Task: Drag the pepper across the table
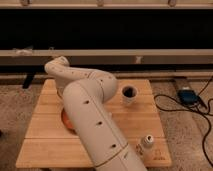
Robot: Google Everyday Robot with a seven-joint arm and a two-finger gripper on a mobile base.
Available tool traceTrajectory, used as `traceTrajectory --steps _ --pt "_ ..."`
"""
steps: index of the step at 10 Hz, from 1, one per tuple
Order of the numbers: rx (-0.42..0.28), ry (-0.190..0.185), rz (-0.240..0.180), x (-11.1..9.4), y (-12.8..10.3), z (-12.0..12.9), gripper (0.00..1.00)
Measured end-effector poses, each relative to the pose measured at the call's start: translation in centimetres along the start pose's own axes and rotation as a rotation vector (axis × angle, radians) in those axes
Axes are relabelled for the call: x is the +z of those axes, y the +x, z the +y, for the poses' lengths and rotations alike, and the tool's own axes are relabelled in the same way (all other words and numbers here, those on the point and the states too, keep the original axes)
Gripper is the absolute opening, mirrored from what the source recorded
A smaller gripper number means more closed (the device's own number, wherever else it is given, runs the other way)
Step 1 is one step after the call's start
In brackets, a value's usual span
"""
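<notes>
Pepper out of sight, probably under arm [92, 107] beside orange bowl [65, 120] at bench [45, 145] left-centre; end effector likewise masked by arm there, state cannot tell, so bearing and long axis unreadable.

The gripper is hidden behind the arm [90, 115], somewhere over the left half of the counter [150, 120]. The pepper is concealed as well. Only 1 sliver of the orange bowl [64, 119] is shown beside the arm, which is cut off by the bottom edge.
</notes>
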Motion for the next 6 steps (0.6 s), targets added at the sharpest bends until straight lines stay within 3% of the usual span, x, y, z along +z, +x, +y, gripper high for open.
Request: traceTrajectory --steps 2,6 --pt "0.015 0.003 0.001 -0.9 0.5 -0.8 0.00" --pt "0.030 0.063 0.090 -1.3 2.4 -4.0 0.00"
